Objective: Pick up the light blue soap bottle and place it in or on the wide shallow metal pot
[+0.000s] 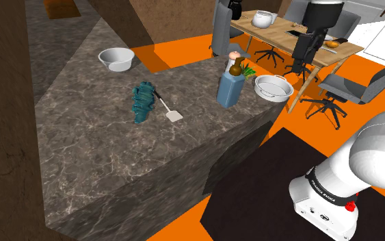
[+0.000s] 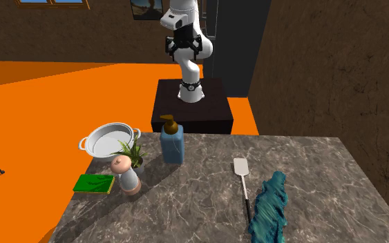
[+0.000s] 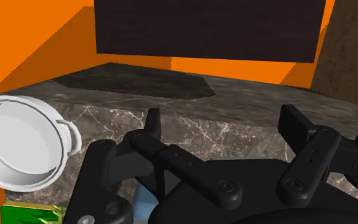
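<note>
The light blue soap bottle (image 1: 228, 89) with a brown pump stands upright near the counter's edge, seen too in the second exterior view (image 2: 172, 146). Just beside it, at the counter's corner, sits the wide shallow metal pot (image 1: 274, 87) (image 2: 110, 140) (image 3: 18, 143), with nothing in it. My gripper (image 2: 184, 48) hangs high over the counter's edge, near the bottle and pot. In the wrist view its fingers (image 3: 295, 124) stand apart with nothing between them, gripper (image 3: 224, 124) open. A sliver of the light blue bottle (image 3: 145, 205) peeks out behind the hand.
On the dark marble counter (image 1: 115, 157) lie a teal cloth (image 1: 143, 101), a spatula (image 1: 168, 107) and a white bowl (image 1: 116, 59). A small plant (image 2: 132, 152), a grinder (image 2: 126, 172) and a green book (image 2: 95, 183) crowd the bottle and pot. A table and chairs (image 1: 300, 41) stand beyond.
</note>
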Action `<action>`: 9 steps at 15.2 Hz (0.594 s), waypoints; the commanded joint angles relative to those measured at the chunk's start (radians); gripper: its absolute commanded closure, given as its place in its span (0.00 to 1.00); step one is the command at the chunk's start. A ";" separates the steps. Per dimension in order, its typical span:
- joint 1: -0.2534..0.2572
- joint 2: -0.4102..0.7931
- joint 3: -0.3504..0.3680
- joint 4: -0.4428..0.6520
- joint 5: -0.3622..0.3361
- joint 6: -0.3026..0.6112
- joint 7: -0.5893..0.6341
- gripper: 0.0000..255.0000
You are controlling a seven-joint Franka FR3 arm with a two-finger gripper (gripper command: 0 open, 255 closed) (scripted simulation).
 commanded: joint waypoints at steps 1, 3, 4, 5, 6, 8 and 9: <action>0.000 0.000 0.000 0.000 0.000 0.000 0.000 0.00; -0.002 0.068 -0.010 0.019 -0.004 0.060 -0.001 0.00; -0.003 0.103 -0.015 0.030 -0.005 0.088 -0.001 0.00; -0.004 0.138 -0.020 0.043 -0.006 0.116 -0.002 0.00; -0.005 0.173 -0.024 0.057 -0.007 0.142 -0.002 0.00; -0.006 0.245 -0.034 0.089 -0.007 0.192 -0.004 0.00; -0.007 0.281 -0.039 0.107 -0.007 0.215 -0.005 0.00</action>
